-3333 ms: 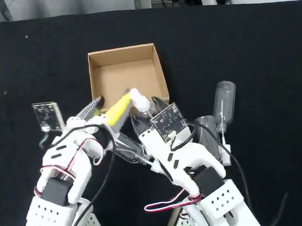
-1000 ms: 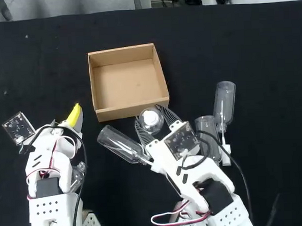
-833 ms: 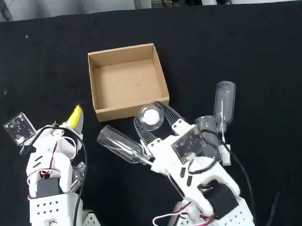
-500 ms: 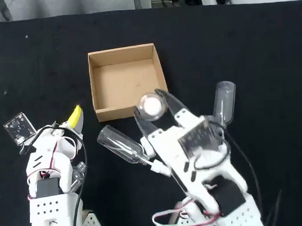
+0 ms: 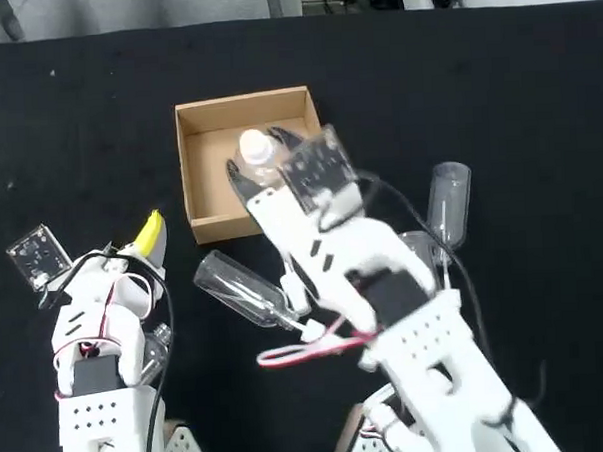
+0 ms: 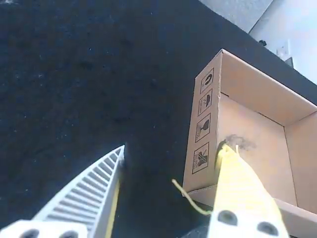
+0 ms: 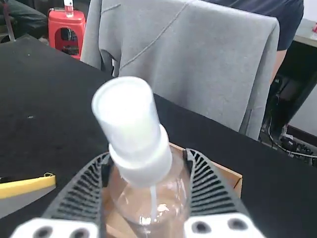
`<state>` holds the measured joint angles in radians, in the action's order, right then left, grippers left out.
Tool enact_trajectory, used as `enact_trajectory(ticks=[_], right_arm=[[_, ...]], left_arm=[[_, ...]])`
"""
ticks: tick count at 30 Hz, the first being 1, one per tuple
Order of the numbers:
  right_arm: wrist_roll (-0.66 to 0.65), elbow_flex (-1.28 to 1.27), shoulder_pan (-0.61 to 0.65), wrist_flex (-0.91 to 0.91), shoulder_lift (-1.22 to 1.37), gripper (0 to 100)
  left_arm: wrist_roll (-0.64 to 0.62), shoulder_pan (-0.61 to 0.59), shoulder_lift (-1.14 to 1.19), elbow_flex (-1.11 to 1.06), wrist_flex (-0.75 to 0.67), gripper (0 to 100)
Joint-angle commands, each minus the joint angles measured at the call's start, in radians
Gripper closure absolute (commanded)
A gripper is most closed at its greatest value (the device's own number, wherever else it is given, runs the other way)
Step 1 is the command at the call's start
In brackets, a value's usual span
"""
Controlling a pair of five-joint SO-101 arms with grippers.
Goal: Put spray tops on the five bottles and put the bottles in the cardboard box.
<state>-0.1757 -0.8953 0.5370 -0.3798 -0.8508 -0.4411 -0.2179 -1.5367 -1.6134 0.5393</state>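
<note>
Black table (image 5: 496, 87), then the brown cardboard box (image 5: 241, 99) directly under the right tool (image 5: 260, 160), which is clamped on a clear bottle with white spray top (image 7: 141, 198). Boxing step, I'd say: next is lower and let go. Left tool (image 6: 173, 148) hangs open beside the box. Bottle's base is hidden, so its height's unclear.

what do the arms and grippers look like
The left arm and right arm are white plastic with black motors and red and white cables. The left gripper has one yellow finger, one pale ribbed; the right gripper has two dark ribbed fingers. A circuit board sits on each wrist.
</note>
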Motion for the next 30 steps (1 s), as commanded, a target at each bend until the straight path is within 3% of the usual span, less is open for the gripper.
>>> enact_trajectory(ticks=[1, 10, 16, 30], right_arm=[[0.011, 0.108, -0.018, 0.071, 0.096, 94.3], [0.018, 0.257, -0.017, 0.178, 0.383, 94.5], [0.140, 0.429, -0.020, 0.180, 0.584, 94.2], [0.144, 0.751, -0.021, 0.180, 0.984, 94.2]], left_arm=[[-0.006, -0.012, -0.012, 0.016, -0.003, 73], [-0.011, -0.074, -0.012, 0.018, -0.003, 73], [-0.011, -0.081, -0.012, 0.018, -0.003, 73], [-0.009, -0.081, -0.012, 0.018, -0.003, 73]])
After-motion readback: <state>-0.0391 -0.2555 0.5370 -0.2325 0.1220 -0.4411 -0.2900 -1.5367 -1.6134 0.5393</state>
